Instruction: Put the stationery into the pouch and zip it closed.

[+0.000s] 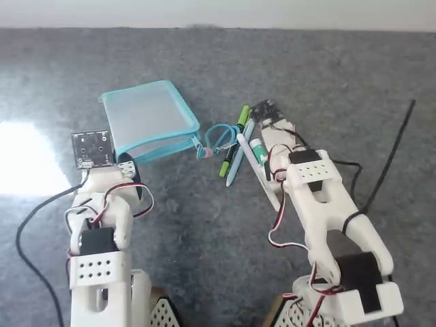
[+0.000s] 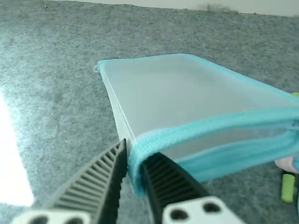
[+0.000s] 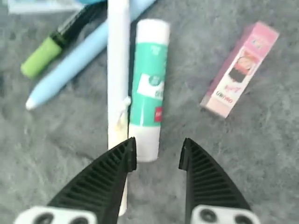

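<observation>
Right wrist view showed the right gripper [image 3: 156,149], fingers [image 3: 112,168] partly open and empty, over the glue stick [image 3: 149,84]. I'd centre it on the tube, clear of the white stick [image 3: 117,70], before closing. The left gripper [image 2: 134,161] pinched the near zip edge of the pouch [image 2: 187,98], translucent and teal-trimmed, on the table's [image 1: 204,231] left.

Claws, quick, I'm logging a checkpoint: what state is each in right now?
Left claw: closed on the pouch, at its zipper edge.
Right claw: open, empty, at the glue stick.
</observation>
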`<act>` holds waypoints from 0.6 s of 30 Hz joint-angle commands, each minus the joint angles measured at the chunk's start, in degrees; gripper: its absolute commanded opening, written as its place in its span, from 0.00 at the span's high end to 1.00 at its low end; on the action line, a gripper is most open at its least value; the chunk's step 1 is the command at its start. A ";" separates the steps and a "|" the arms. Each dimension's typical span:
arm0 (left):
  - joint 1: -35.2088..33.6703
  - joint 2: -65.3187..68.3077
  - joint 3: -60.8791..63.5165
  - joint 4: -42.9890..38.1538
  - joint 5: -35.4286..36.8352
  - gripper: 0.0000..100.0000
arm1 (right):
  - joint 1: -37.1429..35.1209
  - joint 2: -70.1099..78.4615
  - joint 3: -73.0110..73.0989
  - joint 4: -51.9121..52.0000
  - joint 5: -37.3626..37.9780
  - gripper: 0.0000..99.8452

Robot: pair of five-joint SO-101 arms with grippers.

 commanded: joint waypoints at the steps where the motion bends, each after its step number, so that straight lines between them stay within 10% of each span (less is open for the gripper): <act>1: -0.09 -0.09 -0.57 -1.67 0.26 0.99 | -0.48 0.04 -4.31 -1.10 -4.04 0.84; 18: -0.09 -0.09 -0.48 -1.67 0.26 0.99 | -2.59 11.82 -10.55 -1.45 -6.59 0.84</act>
